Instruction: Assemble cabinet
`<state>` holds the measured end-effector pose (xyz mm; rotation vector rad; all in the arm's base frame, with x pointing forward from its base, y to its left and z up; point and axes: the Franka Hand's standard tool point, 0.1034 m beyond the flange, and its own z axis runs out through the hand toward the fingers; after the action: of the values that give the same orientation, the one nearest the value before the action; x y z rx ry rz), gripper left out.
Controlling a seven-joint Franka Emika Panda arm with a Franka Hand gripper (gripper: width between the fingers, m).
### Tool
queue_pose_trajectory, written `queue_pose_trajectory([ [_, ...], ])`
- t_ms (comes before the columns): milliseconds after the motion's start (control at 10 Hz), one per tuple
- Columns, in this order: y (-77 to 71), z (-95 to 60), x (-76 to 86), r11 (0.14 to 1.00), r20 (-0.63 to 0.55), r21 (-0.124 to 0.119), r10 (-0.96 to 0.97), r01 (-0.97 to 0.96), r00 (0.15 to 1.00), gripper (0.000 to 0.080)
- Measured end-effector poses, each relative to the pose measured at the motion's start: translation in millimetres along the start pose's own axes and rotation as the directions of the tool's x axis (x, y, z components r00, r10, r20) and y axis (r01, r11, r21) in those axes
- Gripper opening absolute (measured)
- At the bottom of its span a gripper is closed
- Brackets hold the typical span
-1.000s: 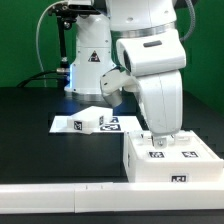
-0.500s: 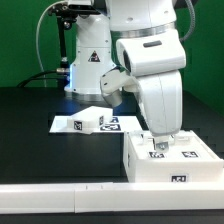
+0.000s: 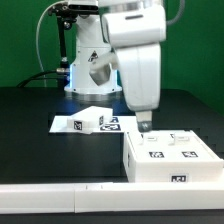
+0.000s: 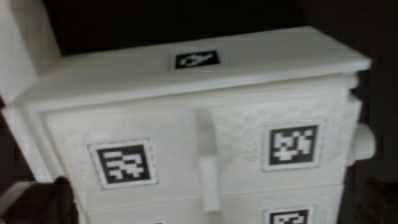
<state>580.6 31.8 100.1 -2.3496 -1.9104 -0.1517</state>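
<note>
Black table (image 3: 30, 105) with a white cabinet (image 3: 170, 162).
Right under the claw (image 3: 146, 122) sits the cabinet; the claw is wide open and holds nothing.

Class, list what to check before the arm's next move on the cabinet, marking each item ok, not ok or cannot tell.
1. Pincer open, holding nothing: ok.
2. Pincer clear of the cabinet: cannot tell; it hangs close over one edge.
3. Cabinet lying flat on the table: ok.
4. Its tags unobstructed in the wrist view: ok.
5. Cabinet touching the long white rail: cannot tell.
</note>
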Motion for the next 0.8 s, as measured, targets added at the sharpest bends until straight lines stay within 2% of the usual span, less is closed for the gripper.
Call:
queue_pose_trajectory([
  [200,-23.7,-17.5,-9.1,0.992,0.015,-0.048,0.121,-0.120,0.993,0.0795],
  [300,-35.0,-18.5,-9.8,0.983,0.013,-0.056,0.178,-0.177,0.984,0.0795],
  [400,-37.0,-11.4,-13.9,0.979,-0.003,-0.037,0.202,-0.202,0.979,0.0795],
  [700,-37.3,-10.1,-13.3,0.914,-0.011,-0.032,0.405,-0.405,0.914,0.0795],
  [800,-36.9,-10.2,-12.5,0.878,-0.027,-0.043,0.476,-0.477,0.879,0.0795],
])
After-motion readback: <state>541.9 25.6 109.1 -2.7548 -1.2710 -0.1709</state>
